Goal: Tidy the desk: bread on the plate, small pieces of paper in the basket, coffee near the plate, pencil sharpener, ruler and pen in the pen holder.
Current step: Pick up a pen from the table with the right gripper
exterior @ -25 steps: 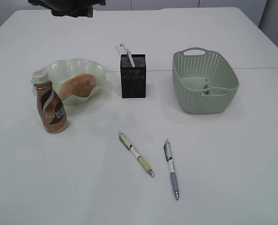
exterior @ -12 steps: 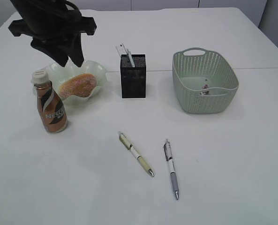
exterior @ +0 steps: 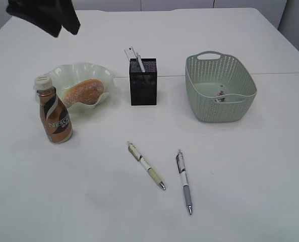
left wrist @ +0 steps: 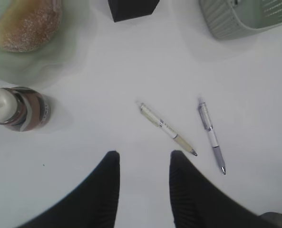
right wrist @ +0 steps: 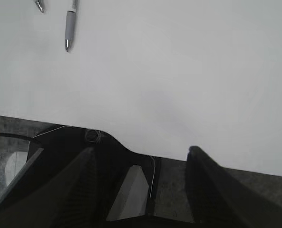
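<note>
The bread (exterior: 82, 92) lies in the pale green plate (exterior: 100, 73), with the coffee (exterior: 54, 117) upright just in front and to the left of it. From the black pen holder (exterior: 143, 83) the ruler (exterior: 130, 53) sticks out. A bit of paper (exterior: 220, 95) lies in the basket (exterior: 204, 106). Two pens (exterior: 146, 165) (exterior: 184, 181) lie on the desk (exterior: 250, 166). My left gripper (left wrist: 144, 159) hangs open and empty high above the desk, left of the pens (left wrist: 167, 129). Also open and empty, my right gripper (right wrist: 143, 154) is over the desk's front edge. The pencil sharpener is hidden.
My left arm (exterior: 43, 14) shows as a dark blur in the far left corner. The right wrist view shows parts of two pens on the white top and dark floor beyond the desk edge (right wrist: 217, 164).
My left arm dipped toward the plate half a second ago and has since pulled up and left to the corner. Nothing on the desk has moved.
</note>
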Controlling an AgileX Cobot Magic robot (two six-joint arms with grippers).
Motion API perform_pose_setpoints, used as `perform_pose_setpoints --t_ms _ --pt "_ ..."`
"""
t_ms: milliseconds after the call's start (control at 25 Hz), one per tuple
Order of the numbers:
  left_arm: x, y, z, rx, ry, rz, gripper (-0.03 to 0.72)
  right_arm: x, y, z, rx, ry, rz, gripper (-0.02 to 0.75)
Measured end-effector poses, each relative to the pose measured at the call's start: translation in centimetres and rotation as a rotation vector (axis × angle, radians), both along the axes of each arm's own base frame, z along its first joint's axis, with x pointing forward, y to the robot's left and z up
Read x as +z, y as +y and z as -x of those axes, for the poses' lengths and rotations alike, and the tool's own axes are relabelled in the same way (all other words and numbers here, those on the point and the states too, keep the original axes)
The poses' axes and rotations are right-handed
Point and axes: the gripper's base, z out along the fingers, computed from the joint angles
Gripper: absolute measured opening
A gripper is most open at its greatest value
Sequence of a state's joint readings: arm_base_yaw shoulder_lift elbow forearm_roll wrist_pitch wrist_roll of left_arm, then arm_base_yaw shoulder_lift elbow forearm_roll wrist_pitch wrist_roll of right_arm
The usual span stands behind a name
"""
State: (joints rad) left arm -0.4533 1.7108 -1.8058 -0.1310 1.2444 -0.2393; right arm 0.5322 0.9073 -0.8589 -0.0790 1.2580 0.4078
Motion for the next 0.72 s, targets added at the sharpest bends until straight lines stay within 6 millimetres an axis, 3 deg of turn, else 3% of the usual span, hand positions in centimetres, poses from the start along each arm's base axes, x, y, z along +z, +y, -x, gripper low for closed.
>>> perform_pose_setpoints --t_ms 400,720 --pt "7.3 2.9 6.0 -0.002 -0.187 0.092 0.258 -0.1 3.9 -5.8 -0.077 0.072 -0.047 0.464" --pt "9.9 4.4 9.1 -0.004 -0.265 0.127 0.258 -3.5 6.1 -9.0 -0.138 0.161 -0.054 0.464"
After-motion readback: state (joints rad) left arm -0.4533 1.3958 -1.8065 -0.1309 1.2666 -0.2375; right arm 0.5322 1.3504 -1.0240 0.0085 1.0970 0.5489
